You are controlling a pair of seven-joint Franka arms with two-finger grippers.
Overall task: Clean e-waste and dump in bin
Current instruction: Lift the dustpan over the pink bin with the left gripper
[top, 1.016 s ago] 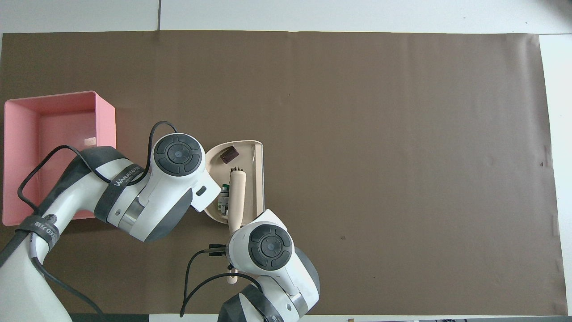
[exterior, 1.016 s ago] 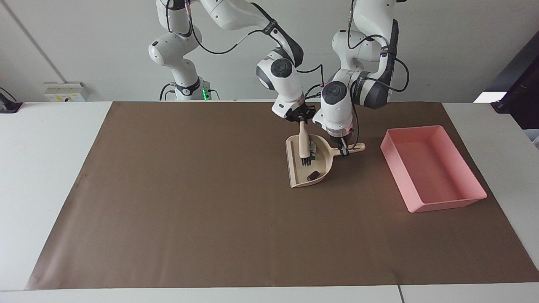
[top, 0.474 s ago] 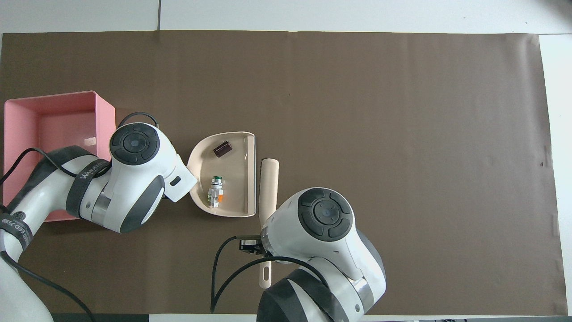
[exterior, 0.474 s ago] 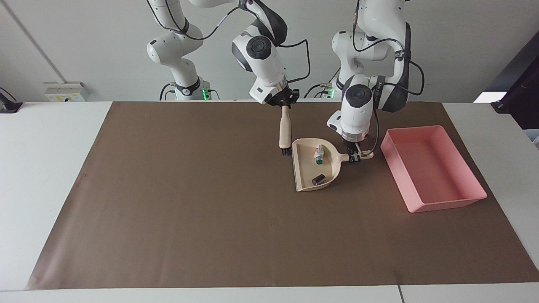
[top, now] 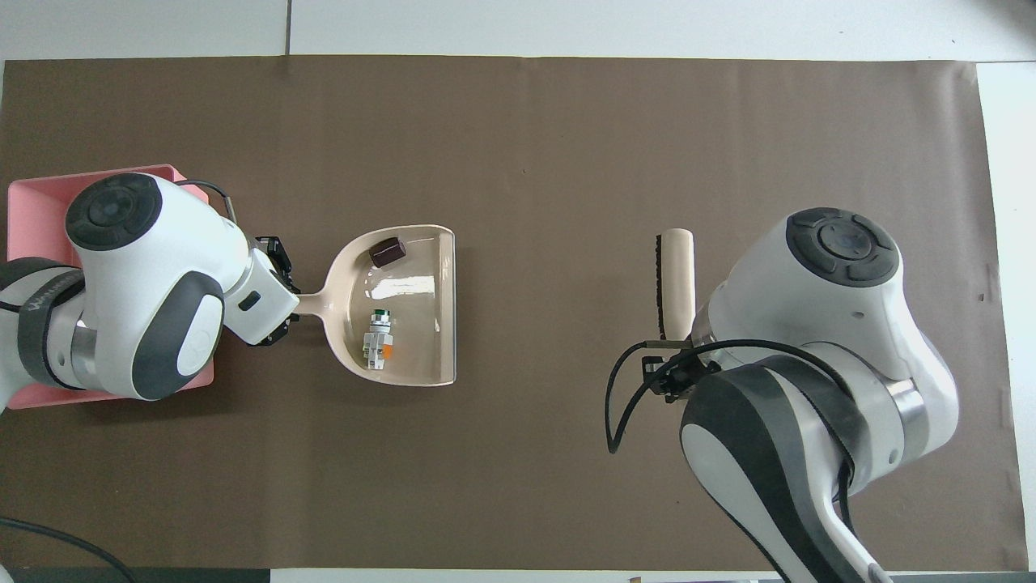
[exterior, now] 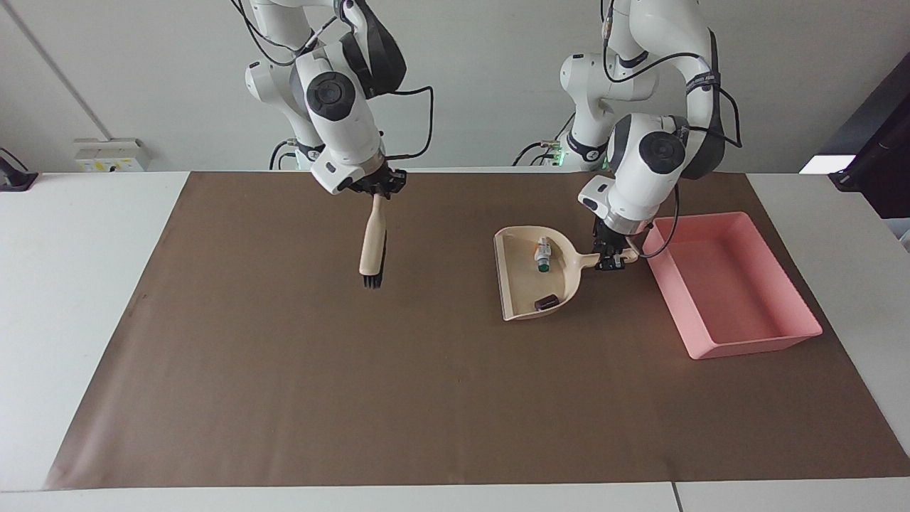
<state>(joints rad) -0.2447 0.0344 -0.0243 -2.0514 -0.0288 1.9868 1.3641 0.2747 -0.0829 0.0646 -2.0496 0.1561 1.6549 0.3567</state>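
With both e-waste bits [exterior: 543, 254] loaded, the left gripper [exterior: 610, 257], clamped on the dustpan [exterior: 513, 281] handle beside the pink bin [exterior: 802, 333], must tip it in next, while the right gripper [exterior: 379, 193] pinches the brush [exterior: 372, 245] aloft

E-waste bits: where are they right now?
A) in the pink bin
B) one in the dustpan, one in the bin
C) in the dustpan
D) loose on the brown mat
C: the white-and-green bit and the dark block both lie inside the dustpan, whose handle the left gripper grips beside the pink bin; no bits show in the bin.
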